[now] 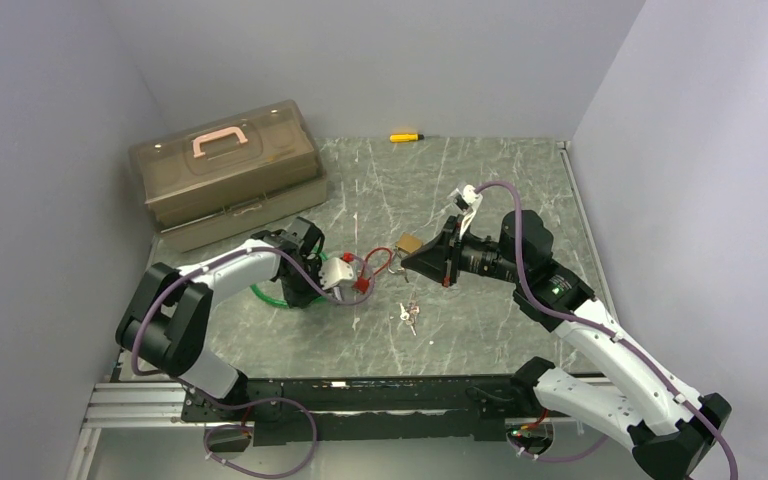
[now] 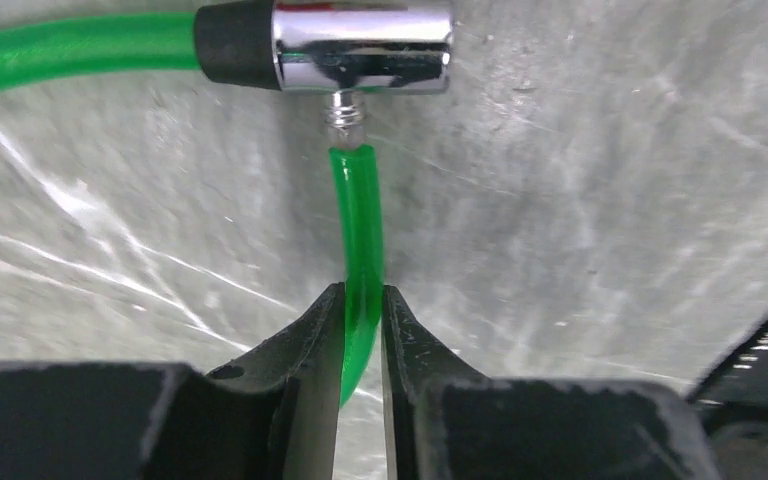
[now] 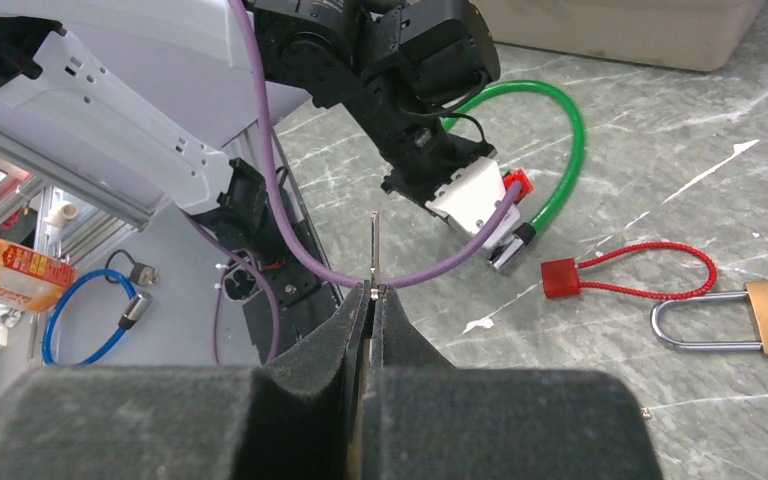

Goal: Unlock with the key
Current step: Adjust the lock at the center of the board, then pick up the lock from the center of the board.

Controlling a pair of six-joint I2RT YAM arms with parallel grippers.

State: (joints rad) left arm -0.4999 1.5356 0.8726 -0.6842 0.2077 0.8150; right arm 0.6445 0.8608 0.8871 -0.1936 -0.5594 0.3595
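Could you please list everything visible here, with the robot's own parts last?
toolbox: one, translucent brown, pink handle, far left.
yellow tool: one, yellow and black, far edge.
padlock: one, brass, table centre.
red cable lock: one, red, beside the padlock.
green cable lock: one, green, chrome barrel, left of centre.
loose keys: small bunch, silvery, nearer than the padlock.
key: one, silvery, clamped above the table.
left gripper: one, black, opening around the green cable lock.
right gripper: one, black, shut on the key.
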